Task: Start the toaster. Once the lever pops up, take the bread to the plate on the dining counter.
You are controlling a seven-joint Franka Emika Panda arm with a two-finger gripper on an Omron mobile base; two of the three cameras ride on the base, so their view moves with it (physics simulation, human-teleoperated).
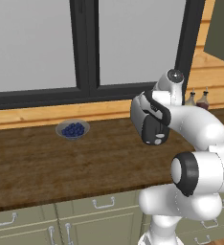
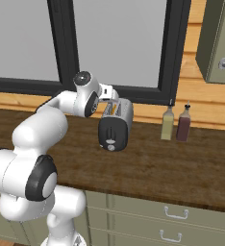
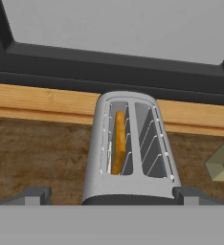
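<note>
The dark brown wood-grain worktop (image 2: pixel 181 166) with olive-grey cabinet drawers below runs under a large dark-framed window (image 2: pixel 119 43). This is the worktop, not the dining counter, so the carrying leg of the task looks to be wholly ahead.

Near the worktop's back edge stands the silver two-slot toaster with a dark end panel (image 2: pixel 116 126), its short end and round knob turned toward the front edge, probably so the lever side can be reached from the robot's side.

The white arm's two-finger gripper (image 3: pixel 112 194) hangs just above the toaster's near end, looking down into the slots. Its jaws are spread wide, one dark tip on either side of the toaster body, holding nothing; that stance suits coming down on the lever.

Two slim bottles, one pale yellow-green (image 2: pixel 168 123) and one dark red-brown (image 2: pixel 183 124), stand side by side near the back edge, to the toaster's right.

A small grey bowl of blueberries (image 1: pixel 72 129) sits toward the back edge, well apart on the left.

The small flat tan-yellow slice of bread (image 3: pixel 118 141) stands on edge, low in the left slot, ready for toasting.
</note>
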